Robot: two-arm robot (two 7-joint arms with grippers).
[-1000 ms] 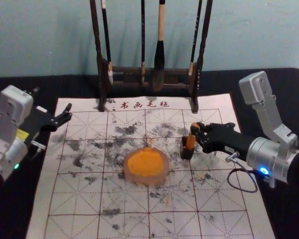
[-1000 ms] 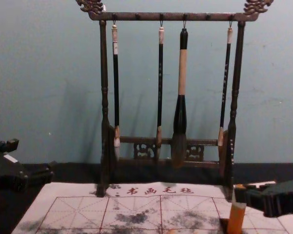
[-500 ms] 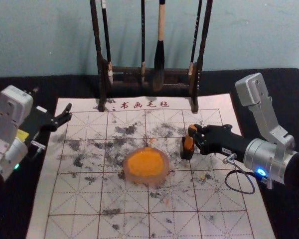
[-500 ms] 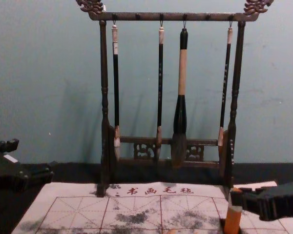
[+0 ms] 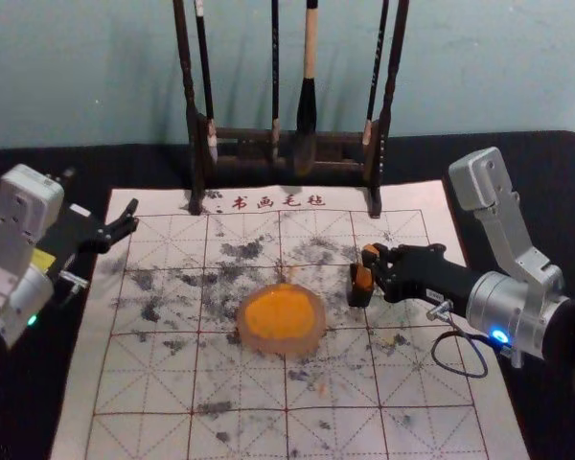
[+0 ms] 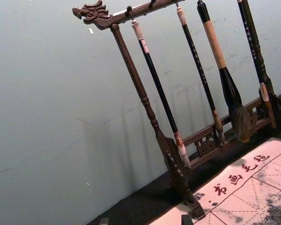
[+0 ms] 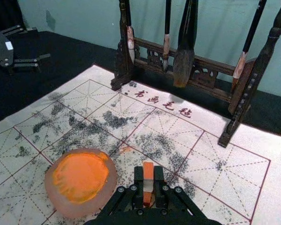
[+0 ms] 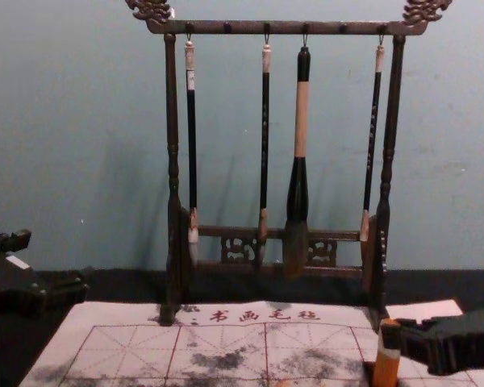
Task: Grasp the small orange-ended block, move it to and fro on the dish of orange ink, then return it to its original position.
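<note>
Head view: your right claw (image 5: 376, 259) is at the right part of the mat (image 5: 144, 393), reaching in from the right edge. Right wrist view: its two fingers are pressed against opposite sides of the small block (image 7: 148, 172) — pinched, with orange above and below a pale band. The block stands roughly upright at the small dark holder (image 5: 359, 298); how deep its lower end sits cannot be told. The dish (image 5: 283, 348) of orange ink (image 5: 280, 314) lies on the mat, to the left of the holder and apart from it.

Your left claw (image 5: 133, 216) is parked beside the mat's left edge, fingers spread.

Surface: the mat is white, printed with a red grid and red characters along its far edge, and marked with dark ink smudges. It lies on a table (image 5: 517, 182) with a black covering.

Room: a pale blue-green wall (image 8: 81, 121), lightly scuffed, stands behind the table. A dark carved rack (image 8: 282, 27) stands at the mat's far edge. Four brushes hang from its beam — the thickest brush (image 8: 302, 121) has a wood-coloured section on its handle.
</note>
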